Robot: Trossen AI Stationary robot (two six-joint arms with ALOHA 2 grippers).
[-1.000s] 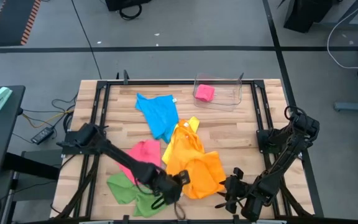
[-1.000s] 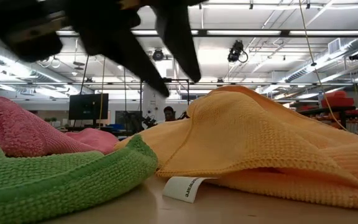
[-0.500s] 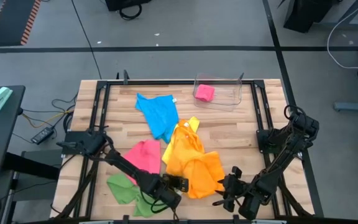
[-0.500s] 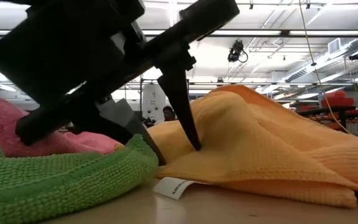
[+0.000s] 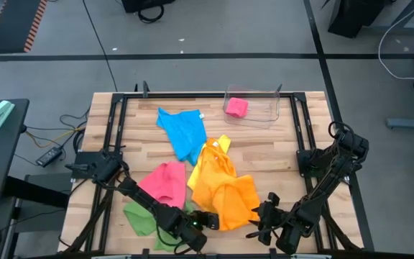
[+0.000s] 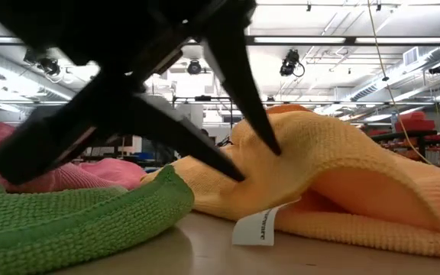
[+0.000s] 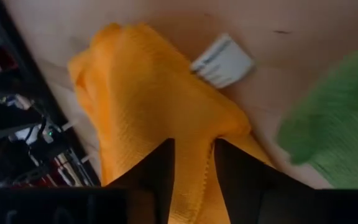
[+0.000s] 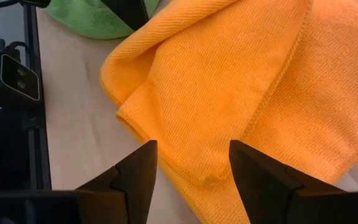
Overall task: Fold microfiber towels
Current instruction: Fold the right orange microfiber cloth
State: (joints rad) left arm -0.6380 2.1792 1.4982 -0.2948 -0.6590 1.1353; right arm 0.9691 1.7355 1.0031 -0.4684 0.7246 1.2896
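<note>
An orange towel (image 5: 225, 191) lies crumpled at the table's near middle, with a white label (image 6: 254, 225) at its near left edge. My left gripper (image 5: 201, 219) is at that edge, part open around a fold of it. A green towel (image 5: 144, 219) lies just left of it, with a pink towel (image 5: 165, 180) beyond. Blue (image 5: 183, 133) and yellow (image 5: 220, 146) towels lie farther back. My right gripper (image 8: 191, 180) hovers open over the orange towel's near right edge (image 8: 166, 134), touching nothing. My left gripper has a raised fold of the orange towel at its near left edge (image 7: 194, 127), beside the white label, between its two fingers (image 6: 235, 92). The fingers come slanting down from the table's left. The fold is bunched up between them; the rest of the towel lies on the table.
A clear plastic bin (image 5: 264, 115) stands at the far right of the table with a folded pink cloth (image 5: 236, 106) inside. Black frame rails (image 5: 113, 144) run along the table's left and right sides. Bare wood (image 5: 279, 155) shows right of the orange towel.
My left gripper has come down onto the orange towel's near left edge, rolling as it went. Its fingers stayed part open and are now around a fold. That edge has bunched up higher, and the white label, flat before, now stands up.
</note>
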